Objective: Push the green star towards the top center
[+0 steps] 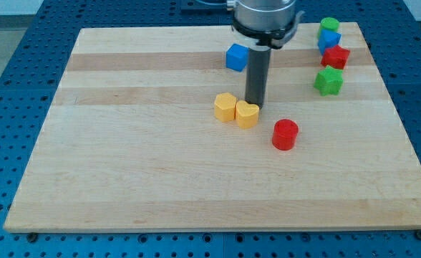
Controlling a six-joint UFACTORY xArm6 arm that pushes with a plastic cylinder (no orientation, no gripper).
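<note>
The green star (328,81) lies on the wooden board (146,179) at the view's right, just below a red star-like block (335,56). My tip (254,105) is near the board's middle, well to the left of the green star. It stands right behind a yellow heart block (247,114), touching or nearly touching it. A yellow hexagon block (225,107) sits against the heart's left side.
A blue cube (237,56) lies above and left of my tip. A red cylinder (285,134) lies below and right of it. A green cylinder (329,26) and a blue block (328,40) stack up above the red star-like block at the top right.
</note>
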